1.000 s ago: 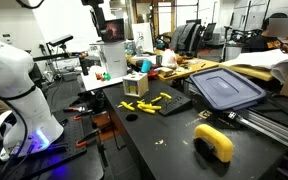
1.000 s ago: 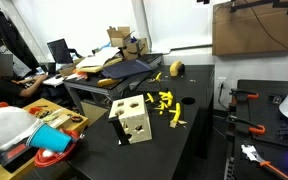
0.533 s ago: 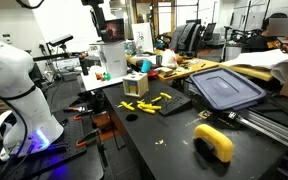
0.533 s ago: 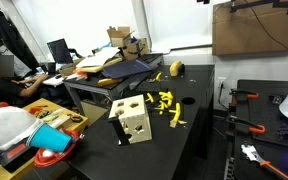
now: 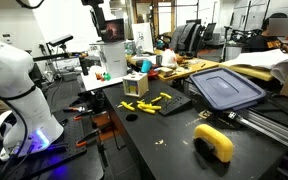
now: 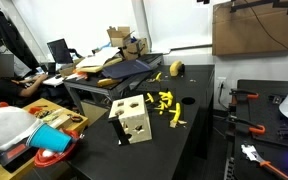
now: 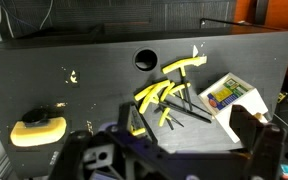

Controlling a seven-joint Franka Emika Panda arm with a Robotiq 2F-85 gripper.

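In the wrist view my gripper point(image 7: 191, 126) hangs high above a black table point(image 7: 84, 60), jaws wide apart with nothing between them. Straight below lies a loose pile of yellow-handled hex keys point(image 7: 169, 95), also seen in both exterior views point(image 5: 149, 104) point(image 6: 166, 105). Beside the pile stands a wooden block box with cut-out holes point(image 7: 232, 95) point(image 5: 136, 84) point(image 6: 132, 120). A yellow curved piece point(image 7: 39, 128) point(image 5: 214, 142) point(image 6: 176, 68) lies apart near the table's end. In an exterior view the gripper point(image 5: 98, 25) is far above the table.
A round hole point(image 7: 145, 59) sits in the tabletop near the keys. A dark blue lid point(image 5: 224, 88) lies on the neighbouring bench. A white rounded robot base point(image 5: 14, 85) stands beside the table. A blue cup point(image 6: 52, 158) and red-handled tools point(image 6: 242, 97) lie on side tables.
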